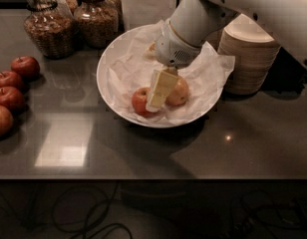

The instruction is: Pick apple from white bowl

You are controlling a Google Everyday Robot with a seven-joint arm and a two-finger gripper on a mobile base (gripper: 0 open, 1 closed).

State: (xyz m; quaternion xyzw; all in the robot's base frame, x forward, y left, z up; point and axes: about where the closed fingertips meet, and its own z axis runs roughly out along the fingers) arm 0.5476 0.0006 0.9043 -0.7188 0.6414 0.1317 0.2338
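The round red-orange apple (pixel 139 101) lies in the front middle of the wide white bowl (pixel 104 63), on its crinkled white paper lining. My gripper (pixel 158 92) reaches down into the bowl from the upper right. Its cream-coloured end sits right against the apple's right side and covers that edge of it. A paler yellow-tan apple (pixel 181 92) lies just right of the gripper, so the gripper stands between the two apples. The white arm hides the back part of the bowl.
A stack of small beige bowls (pixel 249 59) stands right of the white bowl. Several deep-red apples (pixel 9 96) lie at the table's left edge. Two glass jars (pixel 46 31) stand at the back left. The dark table's front edge (pixel 143 178) runs across below.
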